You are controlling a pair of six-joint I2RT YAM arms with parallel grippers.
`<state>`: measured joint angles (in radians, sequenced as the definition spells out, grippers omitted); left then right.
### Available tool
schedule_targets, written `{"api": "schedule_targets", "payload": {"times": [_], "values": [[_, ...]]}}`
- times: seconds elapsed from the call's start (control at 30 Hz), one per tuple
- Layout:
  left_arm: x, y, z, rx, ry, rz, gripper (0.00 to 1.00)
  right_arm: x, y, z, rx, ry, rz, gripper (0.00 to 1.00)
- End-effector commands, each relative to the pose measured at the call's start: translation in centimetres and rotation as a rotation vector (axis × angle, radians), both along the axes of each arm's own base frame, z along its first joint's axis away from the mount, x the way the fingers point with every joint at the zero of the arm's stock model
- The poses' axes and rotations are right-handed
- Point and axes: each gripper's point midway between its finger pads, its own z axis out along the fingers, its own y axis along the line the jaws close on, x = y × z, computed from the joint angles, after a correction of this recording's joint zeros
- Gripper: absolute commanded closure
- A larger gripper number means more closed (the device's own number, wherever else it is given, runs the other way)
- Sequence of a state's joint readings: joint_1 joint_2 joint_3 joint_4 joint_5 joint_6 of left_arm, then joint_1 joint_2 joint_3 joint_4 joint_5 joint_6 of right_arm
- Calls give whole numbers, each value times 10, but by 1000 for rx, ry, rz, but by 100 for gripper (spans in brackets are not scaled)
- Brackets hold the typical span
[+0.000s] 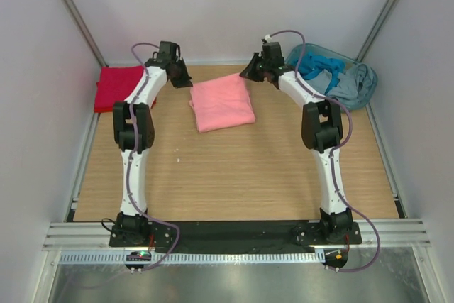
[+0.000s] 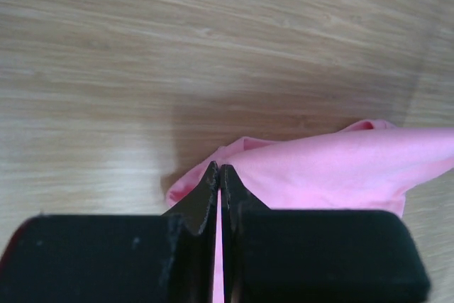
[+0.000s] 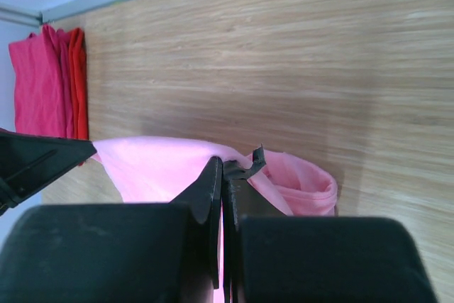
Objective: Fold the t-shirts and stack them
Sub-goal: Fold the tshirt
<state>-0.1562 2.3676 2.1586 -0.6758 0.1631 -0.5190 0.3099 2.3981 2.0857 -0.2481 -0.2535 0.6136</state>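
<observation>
The salmon-pink t-shirt (image 1: 221,102) lies folded into a rough square at the middle back of the wooden table. My left gripper (image 1: 181,76) is at its far left corner and my right gripper (image 1: 252,72) at its far right corner. In the left wrist view the left gripper (image 2: 218,168) is shut, with pink cloth (image 2: 333,168) pinched in the slit between its fingers. The right gripper (image 3: 222,162) is likewise shut on the pink t-shirt (image 3: 152,164), right beside its small dark neck label (image 3: 252,163). The red t-shirt (image 1: 117,86) lies folded at the back left corner, also seen as (image 3: 50,79).
A teal bin (image 1: 317,55) with blue and grey clothes (image 1: 352,83) spilling out stands at the back right corner. White walls close the table on three sides. Bare wood (image 1: 234,175) stretches from the pink shirt to the arm bases.
</observation>
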Motion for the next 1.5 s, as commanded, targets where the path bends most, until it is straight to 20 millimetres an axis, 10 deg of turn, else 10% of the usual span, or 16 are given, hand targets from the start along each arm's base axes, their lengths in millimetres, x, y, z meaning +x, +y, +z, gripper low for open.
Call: {"api": "schedule_targets", "payload": {"times": [0.0, 0.2, 0.37, 0.53, 0.63, 1.0, 1.3, 1.47], "values": [[26, -10, -6, -100, -42, 22, 100, 19, -11, 26, 26, -93, -69, 99], [44, 0, -18, -116, -39, 82, 98, 22, -12, 4, 48, -39, -34, 72], [50, 26, 8, -85, -90, 122, 64, 9, -29, 4, 24, 13, -21, 49], [25, 27, 60, -76, -126, 87, 61, -27, -29, 20, -7, 74, 97, 45], [-8, 5, 55, -94, -67, 22, 59, -52, -32, 15, -33, 124, 142, 38], [-110, -68, 5, -153, 112, -166, 59, -123, -50, -51, -121, 291, 191, 56], [-147, -50, -45, -80, 212, -125, 59, -175, -58, -88, -159, 345, 170, 79], [-147, -40, -19, -35, 183, -104, 58, -203, -63, -79, -158, 355, 149, 79]]}}
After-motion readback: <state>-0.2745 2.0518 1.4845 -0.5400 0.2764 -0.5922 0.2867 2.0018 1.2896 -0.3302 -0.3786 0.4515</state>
